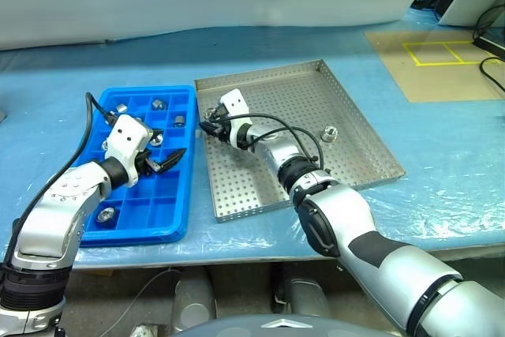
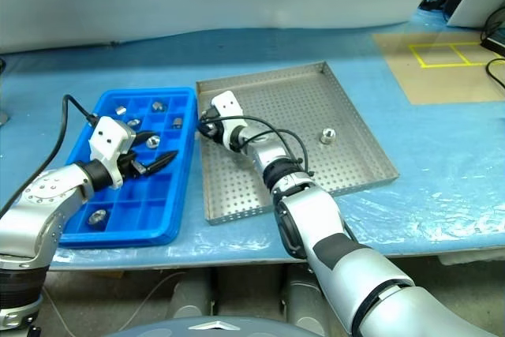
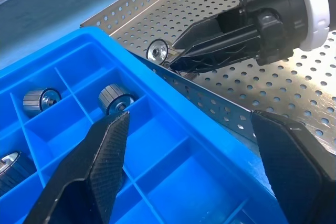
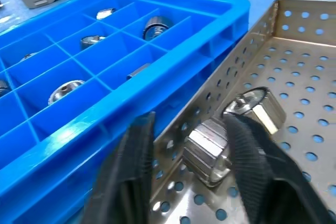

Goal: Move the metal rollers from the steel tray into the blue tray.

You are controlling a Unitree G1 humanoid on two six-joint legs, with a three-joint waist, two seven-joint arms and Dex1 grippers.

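text: none readable | labels, brands, numbers: none on blue tray [image 1: 180, 219], steel tray [image 1: 371, 136] or surface [image 1: 442, 187] | signs: none legible

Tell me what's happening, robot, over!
Left gripper open, empty, over blue tray. Right gripper open around a roller against steel tray wall. Wall crowds the grab; second roller loose in steel tray.

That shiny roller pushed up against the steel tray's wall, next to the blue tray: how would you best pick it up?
Probably from above, fingers pinching its two free sides along the wall. The roller lies against the steel tray's perforated rim, so nothing fits on the wall side. The right gripper straddles it, fingers apart; a second roller lies just behind.
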